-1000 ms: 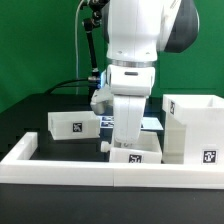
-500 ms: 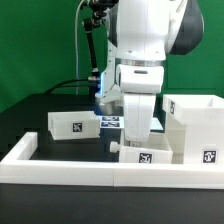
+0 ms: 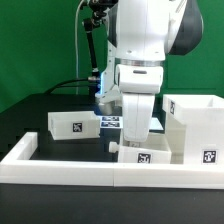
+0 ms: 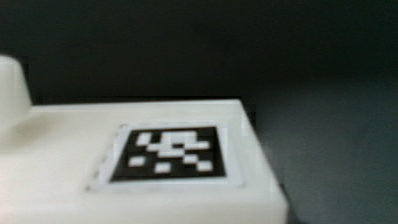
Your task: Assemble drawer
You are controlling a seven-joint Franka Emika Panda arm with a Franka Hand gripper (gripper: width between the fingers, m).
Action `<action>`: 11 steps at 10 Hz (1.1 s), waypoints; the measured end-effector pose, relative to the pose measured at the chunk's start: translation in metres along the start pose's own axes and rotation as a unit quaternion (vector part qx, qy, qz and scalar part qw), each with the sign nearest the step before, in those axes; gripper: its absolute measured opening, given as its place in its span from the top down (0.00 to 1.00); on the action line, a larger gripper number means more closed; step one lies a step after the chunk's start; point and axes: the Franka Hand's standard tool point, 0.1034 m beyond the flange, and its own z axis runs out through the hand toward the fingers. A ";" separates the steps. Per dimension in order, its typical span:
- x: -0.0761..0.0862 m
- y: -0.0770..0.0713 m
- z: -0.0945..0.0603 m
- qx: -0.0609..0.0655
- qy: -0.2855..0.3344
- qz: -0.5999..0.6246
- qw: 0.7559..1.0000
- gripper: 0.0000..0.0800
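Looking at the exterior view, you find the drawer in three pieces on the black table (image 3: pixel 40 110); the tall open-fronted housing (image 3: pixel 192 130) stands upright at the exterior view's right, and everything else is placed from it; the near tray (image 3: pixel 157 156) sits just beside the housing, on its side toward the exterior view's left, so close that you cannot tell whether the two touch; the far tray (image 3: pixel 72 125) lies well apart from the housing, farther toward the exterior view's left, with its marker tag facing the camera; the gripper (image 3: pixel 128 142) hangs low over the near tray, down at its rim, and the arm's white body hides the fingertips, so you cannot tell whether the jaws are apart, closed, or holding the tray; the marker board (image 3: pixel 108 122) lies flat behind the gripper, between the far tray and the housing; the long border wall (image 3: pixel 70 168) runs in front of the housing and both trays; in the wrist view a blurred white face carries a black-and-white marker tag (image 4: pixel 169 155), close under the camera.
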 end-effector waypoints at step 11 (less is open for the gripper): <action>-0.019 0.000 0.002 0.004 0.039 -0.017 0.999 0.95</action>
